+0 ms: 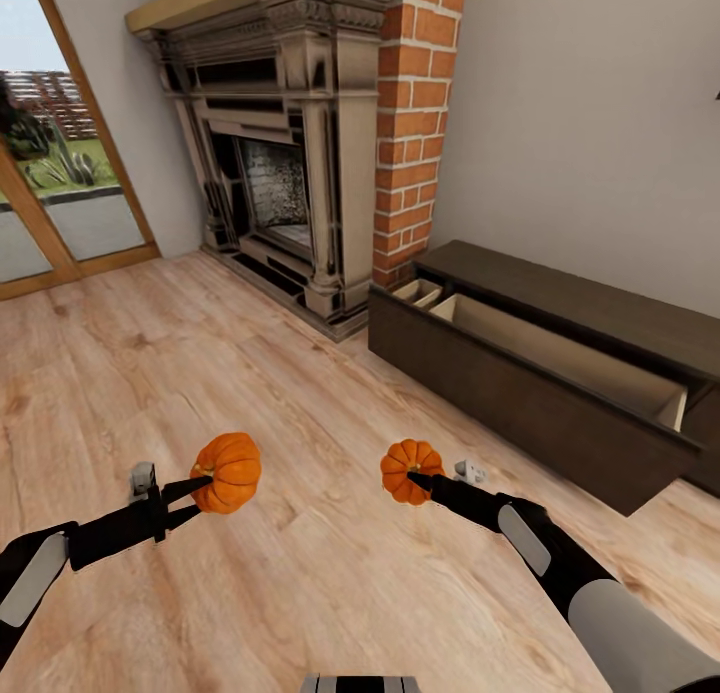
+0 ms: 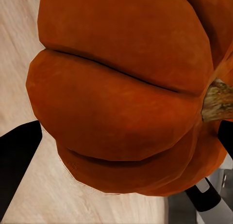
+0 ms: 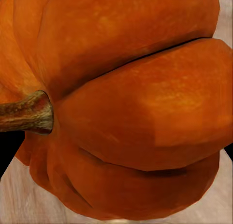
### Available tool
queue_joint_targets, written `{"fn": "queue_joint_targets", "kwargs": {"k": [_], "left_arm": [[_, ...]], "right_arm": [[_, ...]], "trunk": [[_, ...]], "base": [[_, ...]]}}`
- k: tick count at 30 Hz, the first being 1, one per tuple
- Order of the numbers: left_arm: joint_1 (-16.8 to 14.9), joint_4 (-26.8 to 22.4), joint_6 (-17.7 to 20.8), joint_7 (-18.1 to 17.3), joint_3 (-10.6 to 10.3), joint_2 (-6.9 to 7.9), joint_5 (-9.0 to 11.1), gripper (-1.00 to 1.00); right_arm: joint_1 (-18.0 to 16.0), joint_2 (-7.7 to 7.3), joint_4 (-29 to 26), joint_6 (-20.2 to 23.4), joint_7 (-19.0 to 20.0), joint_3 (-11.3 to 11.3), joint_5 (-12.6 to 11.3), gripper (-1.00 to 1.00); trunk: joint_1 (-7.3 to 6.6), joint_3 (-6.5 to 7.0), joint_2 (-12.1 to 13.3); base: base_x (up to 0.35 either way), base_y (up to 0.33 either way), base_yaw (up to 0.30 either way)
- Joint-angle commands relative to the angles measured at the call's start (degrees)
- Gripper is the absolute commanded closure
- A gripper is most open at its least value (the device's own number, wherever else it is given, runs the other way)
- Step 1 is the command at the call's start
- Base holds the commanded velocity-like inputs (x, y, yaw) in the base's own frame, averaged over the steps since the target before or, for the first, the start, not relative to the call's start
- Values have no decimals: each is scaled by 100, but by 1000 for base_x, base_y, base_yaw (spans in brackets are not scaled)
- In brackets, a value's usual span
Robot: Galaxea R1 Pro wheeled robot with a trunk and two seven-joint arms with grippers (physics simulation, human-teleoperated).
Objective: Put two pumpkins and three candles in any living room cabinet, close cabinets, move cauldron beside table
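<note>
A living room in a home is showing here: an ornate carved fireplace (image 1: 285, 163) is standing against a red brick chimney column (image 1: 415, 123), with pale wood plank flooring (image 1: 180, 373) running underneath. A glazed door in a wooden frame (image 1: 60, 163) is opening onto a garden, and a long, low dark-brown cabinet (image 1: 560, 373) is sitting along the plain wall with its beige-lined drawer pulled out.

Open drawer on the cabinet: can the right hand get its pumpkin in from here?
Probably not yet. The right hand, shut on its pumpkin, hangs over bare floor short of the open drawer; nothing stands between.
</note>
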Motion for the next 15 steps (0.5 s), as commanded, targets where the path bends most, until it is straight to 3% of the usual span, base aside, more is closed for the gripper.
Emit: {"fn": "queue_joint_targets", "kwargs": {"k": [1,15], "left_arm": [[-4,-3,54,-11,7,-1,59,100],[-5,155,54,-19,8,-1,88,100]], "right_arm": [[-4,-7,-8,23,-13,18,-71,100],[-4,-13,-8,23,-11,18,-72,100]], "trunk": [[2,-4,-2],[2,-4,-2]], "base": [[328,0,0],[334,0,0]]}}
